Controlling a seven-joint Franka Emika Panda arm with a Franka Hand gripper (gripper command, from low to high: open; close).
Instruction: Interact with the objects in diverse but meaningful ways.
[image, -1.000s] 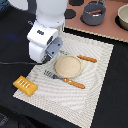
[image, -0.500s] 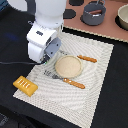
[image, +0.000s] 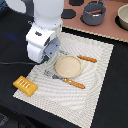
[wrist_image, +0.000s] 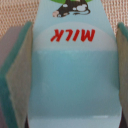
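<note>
Wrist view: my claw (wrist_image: 64, 65) grips the pale blue milk carton (wrist_image: 72, 75) — one teal-edged pad (wrist_image: 17, 85) presses each side of it, and red "MILK" lettering shows on its white upper panel.

Exterior view: my arm (image: 44, 37) stands low over the far-left part of the striped placemat (image: 95, 80) on the dark desk (image: 12, 35); the claw and carton are hidden behind the wrist there. The ridged yellow-orange bread loaf (image: 25, 85) lies at the mat's left corner, apart from my arm. The round tan plate (image: 68, 65) sits mid-mat, between the orange-handled fork (image: 69, 81) on the near side and the orange-handled knife (image: 86, 58) beyond it. A grey pot (image: 93, 13) stands on the brown surface behind.
</note>
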